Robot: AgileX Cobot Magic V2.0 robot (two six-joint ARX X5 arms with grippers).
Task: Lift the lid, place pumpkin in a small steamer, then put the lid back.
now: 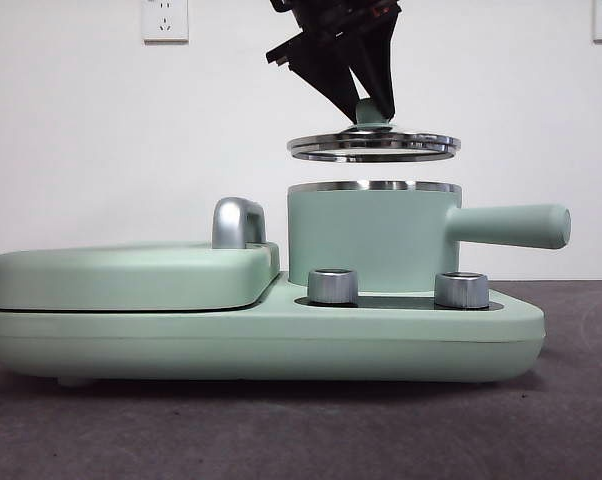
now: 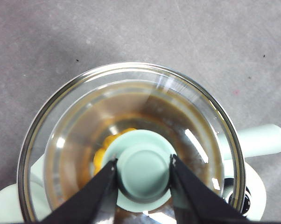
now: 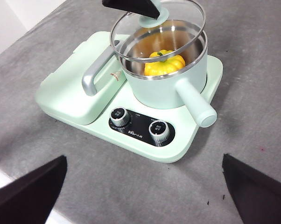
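Front view: the left claw (image 1: 373,108) was seen pinched on the mint knob of the lid (image 1: 373,146), which was held level just above the small steamer (image 1: 371,238), not touching its rim. The pumpkin (image 3: 164,63) was seen lying inside the steamer. The right claw (image 3: 145,186) was held spread wide and empty, well back over the desk (image 3: 252,93).

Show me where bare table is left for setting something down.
Free: grey table beyond the small steamer's side handle, and in front of the base appliance. Crowded: over the pot, where the left gripper holds the lid.
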